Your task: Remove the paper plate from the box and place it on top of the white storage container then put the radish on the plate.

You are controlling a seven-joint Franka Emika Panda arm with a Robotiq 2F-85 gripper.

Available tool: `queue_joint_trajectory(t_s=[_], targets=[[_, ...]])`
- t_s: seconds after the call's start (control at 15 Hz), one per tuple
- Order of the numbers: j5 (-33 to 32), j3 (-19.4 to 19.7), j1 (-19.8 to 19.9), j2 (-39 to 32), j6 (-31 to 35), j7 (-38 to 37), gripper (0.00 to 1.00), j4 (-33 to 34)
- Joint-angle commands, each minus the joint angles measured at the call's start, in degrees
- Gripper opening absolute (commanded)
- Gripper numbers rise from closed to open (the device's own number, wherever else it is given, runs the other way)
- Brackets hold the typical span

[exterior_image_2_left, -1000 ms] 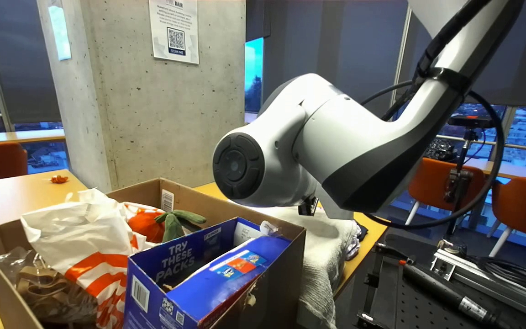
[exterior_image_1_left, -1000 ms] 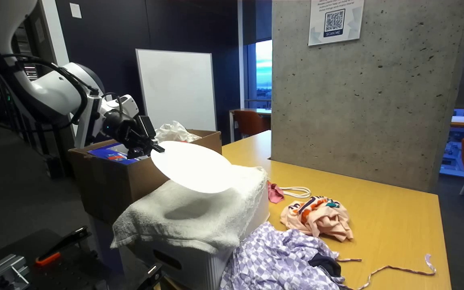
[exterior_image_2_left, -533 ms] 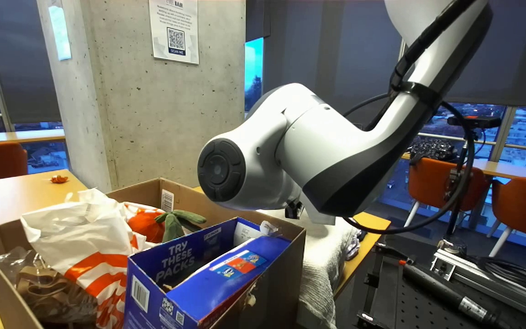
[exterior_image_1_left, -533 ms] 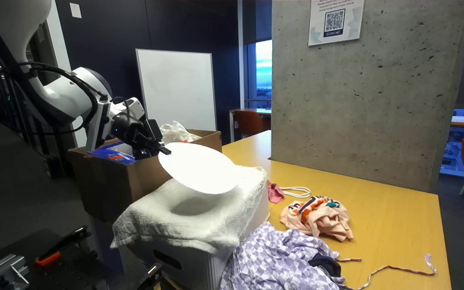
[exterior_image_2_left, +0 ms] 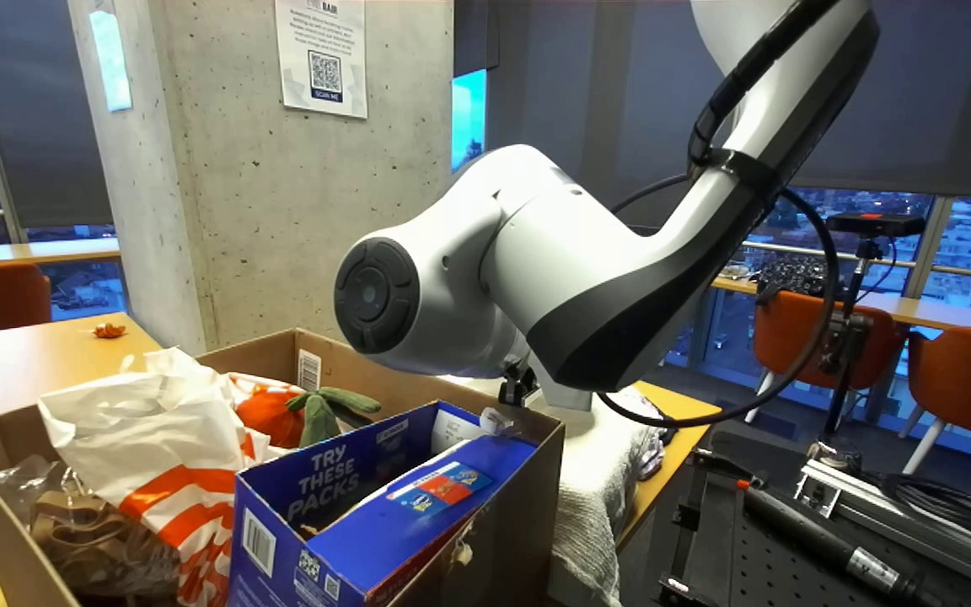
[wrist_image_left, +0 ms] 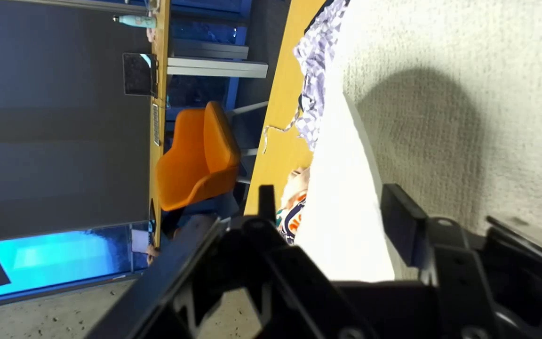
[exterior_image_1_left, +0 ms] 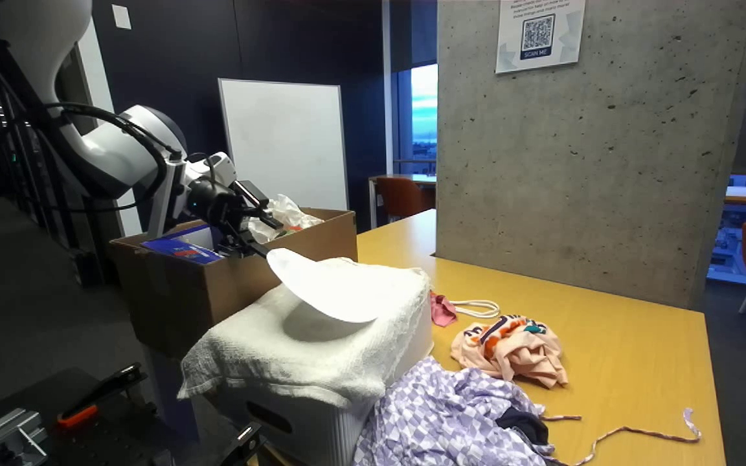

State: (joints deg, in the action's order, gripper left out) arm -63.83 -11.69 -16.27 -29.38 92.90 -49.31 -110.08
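Observation:
The white paper plate (exterior_image_1_left: 321,288) lies tilted above the white towel (exterior_image_1_left: 243,343) that covers the white storage container (exterior_image_1_left: 321,421). Its raised edge is at the lower finger of my gripper (exterior_image_1_left: 267,235); its far side reaches down to the towel. In the wrist view my gripper (wrist_image_left: 330,209) has its jaws apart. The plate (wrist_image_left: 346,221) shows between them, close to one finger (wrist_image_left: 402,230), not pinched. Inside the cardboard box (exterior_image_1_left: 237,291) sits the radish (exterior_image_2_left: 270,415), red-orange with green leaves. A shadow of the plate falls on the towel.
Also in the box are a blue carton (exterior_image_2_left: 418,539) and a white and orange bag (exterior_image_2_left: 174,447). Beside the container lie a purple checked cloth (exterior_image_1_left: 438,414) and a peach cloth (exterior_image_1_left: 512,353) on the yellow table (exterior_image_1_left: 619,362). A concrete pillar (exterior_image_1_left: 574,175) rises behind.
The jaws have come apart and released their pinch on the plate. Its near edge has dropped and the plate has tipped. The arm has shifted slightly towards the container.

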Motion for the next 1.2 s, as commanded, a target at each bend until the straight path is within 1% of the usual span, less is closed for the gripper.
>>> queue_joint_trajectory(t_s=[0.0, 0.07, 0.13, 0.27, 0.47, 0.6, 0.8, 1.13], targets=[[2.22, -0.48, 0.81, 4.92, 3.37, 2.11, 0.90, -0.69], [3.00, -0.69, 1.14, 6.22, 4.74, 2.73, 0.98, -0.81], [3.42, -0.53, 1.24, 7.61, 5.42, 3.15, 1.00, -0.69], [4.68, 0.05, 1.90, 9.76, 7.38, 4.09, 1.00, 0.06], [10.06, 0.85, 4.87, 10.69, 14.79, 6.78, 1.00, 3.37], [13.87, 1.65, 6.66, 10.65, 20.51, 10.21, 1.00, 5.75], [20.39, 2.53, 8.41, 10.74, 28.63, 16.79, 1.00, 8.76], [33.37, 3.09, 9.43, 10.76, 39.62, 32.44, 1.00, 11.34]])
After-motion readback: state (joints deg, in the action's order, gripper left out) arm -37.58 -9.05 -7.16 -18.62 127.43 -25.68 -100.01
